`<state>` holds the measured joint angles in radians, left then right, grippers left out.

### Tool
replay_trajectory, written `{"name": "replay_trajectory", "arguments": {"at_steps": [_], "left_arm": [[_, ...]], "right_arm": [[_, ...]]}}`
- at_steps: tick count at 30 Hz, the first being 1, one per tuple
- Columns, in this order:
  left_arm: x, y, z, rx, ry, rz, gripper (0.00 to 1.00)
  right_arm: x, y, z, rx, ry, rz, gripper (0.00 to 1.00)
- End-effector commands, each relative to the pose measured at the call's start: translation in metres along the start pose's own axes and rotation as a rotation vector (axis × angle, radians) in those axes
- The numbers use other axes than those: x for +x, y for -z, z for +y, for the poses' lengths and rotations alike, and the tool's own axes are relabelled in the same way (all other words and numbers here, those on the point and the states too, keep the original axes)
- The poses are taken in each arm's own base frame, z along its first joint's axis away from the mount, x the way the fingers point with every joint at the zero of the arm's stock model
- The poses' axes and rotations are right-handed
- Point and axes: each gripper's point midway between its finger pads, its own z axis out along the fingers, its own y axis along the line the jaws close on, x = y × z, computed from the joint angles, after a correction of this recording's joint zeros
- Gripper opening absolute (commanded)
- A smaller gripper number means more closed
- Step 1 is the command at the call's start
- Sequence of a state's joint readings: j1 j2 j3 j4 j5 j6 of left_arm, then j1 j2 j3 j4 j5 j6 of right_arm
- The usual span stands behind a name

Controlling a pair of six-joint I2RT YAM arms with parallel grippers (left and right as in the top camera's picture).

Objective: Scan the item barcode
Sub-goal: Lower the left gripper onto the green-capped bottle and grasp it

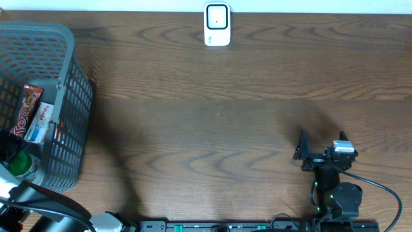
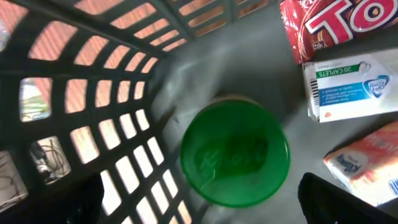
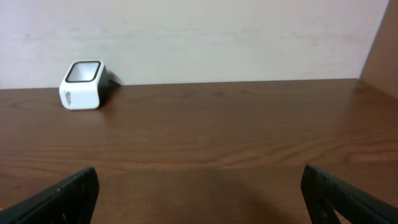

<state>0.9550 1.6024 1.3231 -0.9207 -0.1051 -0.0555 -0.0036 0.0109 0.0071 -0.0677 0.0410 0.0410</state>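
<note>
Green-lidded jar is framed directly beneath the left tool, whose jaws are spread wide and empty inside the basket, seemingly for a top grasp. The right tool is held open and empty, the scanner well ahead.

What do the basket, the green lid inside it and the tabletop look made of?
Basket: likely grey moulded plastic, matte, by its lattice walls. Green lid: plastic, glossy, with raised lettering. Tabletop: dark wood or wood-look laminate; grain shows, which one unclear.
</note>
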Motion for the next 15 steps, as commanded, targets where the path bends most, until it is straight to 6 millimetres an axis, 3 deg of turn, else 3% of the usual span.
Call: {"name": "replay_trajectory", "arguments": {"at_steps": [1, 15], "left_arm": [[0.009, -0.011, -0.002, 0.019, 0.015, 0.019, 0.99], [0.023, -0.051, -0.012, 0.053, 0.042, -0.005, 0.99]], "right_arm": [[0.001, 0.0, -0.002, 0.008, 0.004, 0.0, 0.99], [0.001, 0.0, -0.002, 0.008, 0.004, 0.0, 0.99]]}}
